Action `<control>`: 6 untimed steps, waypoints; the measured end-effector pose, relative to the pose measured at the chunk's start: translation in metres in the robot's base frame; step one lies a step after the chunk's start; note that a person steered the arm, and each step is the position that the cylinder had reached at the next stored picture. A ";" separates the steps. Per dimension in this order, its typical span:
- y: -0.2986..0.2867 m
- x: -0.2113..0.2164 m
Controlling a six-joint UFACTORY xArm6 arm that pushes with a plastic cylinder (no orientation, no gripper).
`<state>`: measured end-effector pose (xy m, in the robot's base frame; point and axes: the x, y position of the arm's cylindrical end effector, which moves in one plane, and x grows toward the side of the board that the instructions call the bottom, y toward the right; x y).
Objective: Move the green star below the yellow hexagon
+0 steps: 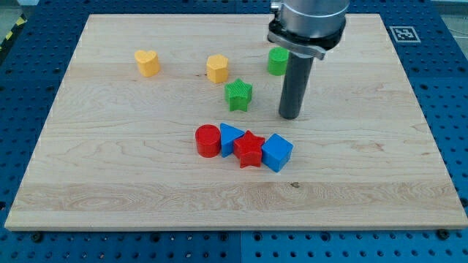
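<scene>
Green star (238, 95) sits frame centre, just below-right of yellow hexagon (216, 68). My tip (290, 116) rests right of star, apart. No gripper: bare rod only.

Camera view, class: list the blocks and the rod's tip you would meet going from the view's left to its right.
Yellow heart → red cylinder → yellow hexagon → blue triangle → green star → red star → blue cube and green cylinder, about level → my tip.

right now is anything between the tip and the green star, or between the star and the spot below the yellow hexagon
Nothing visible. My tip sits just to the view's right of the green star, bare board between them. The star already lies below and slightly right of the yellow hexagon, with no block between them.
</scene>
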<state>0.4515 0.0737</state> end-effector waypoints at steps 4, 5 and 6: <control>-0.090 -0.024; -0.090 -0.033; -0.105 -0.031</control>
